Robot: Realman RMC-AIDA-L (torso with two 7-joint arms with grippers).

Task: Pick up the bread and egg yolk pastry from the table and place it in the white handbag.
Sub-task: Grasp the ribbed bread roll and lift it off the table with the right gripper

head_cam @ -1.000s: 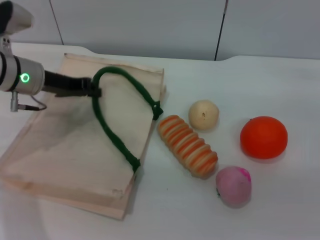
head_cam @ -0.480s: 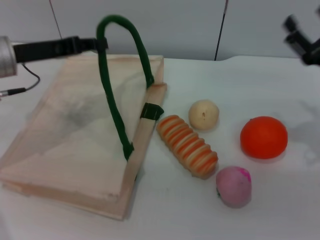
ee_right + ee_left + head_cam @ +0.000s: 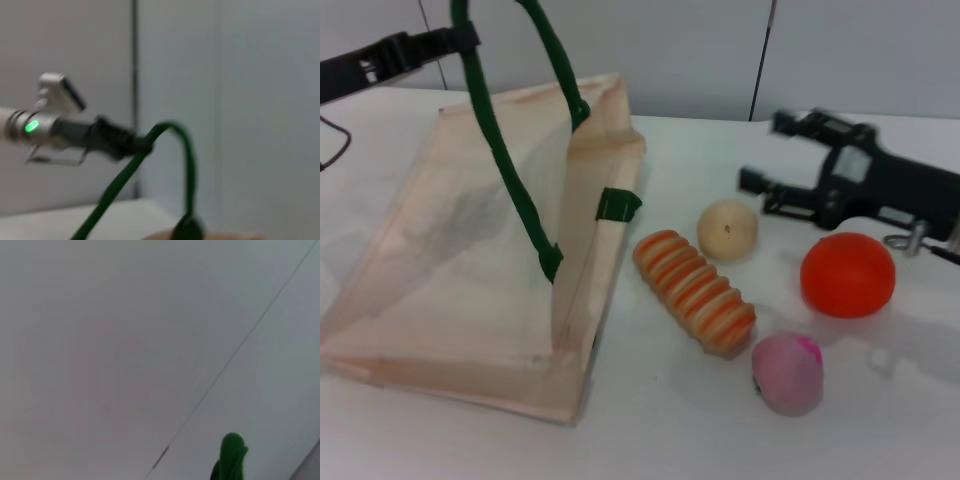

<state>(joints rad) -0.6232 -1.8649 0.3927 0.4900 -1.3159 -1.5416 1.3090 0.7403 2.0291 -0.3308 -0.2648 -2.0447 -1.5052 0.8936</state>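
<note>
Right gripper (image 3: 760, 155) newly moved in, spread beside egg yolk pastry (image 3: 727, 229), left gripper (image 3: 460, 40) pinching handle (image 3: 510, 170) higher

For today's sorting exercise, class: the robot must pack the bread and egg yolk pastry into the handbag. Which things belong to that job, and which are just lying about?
Belong to the job:
- orange-and-cream striped ridged bread loaf
- small pale cream round egg yolk pastry
- cream cloth handbag, green rope handle held up by the left gripper
- right gripper, open, near the pastry

Just lying about:
- large orange ball
- pink ball
</note>
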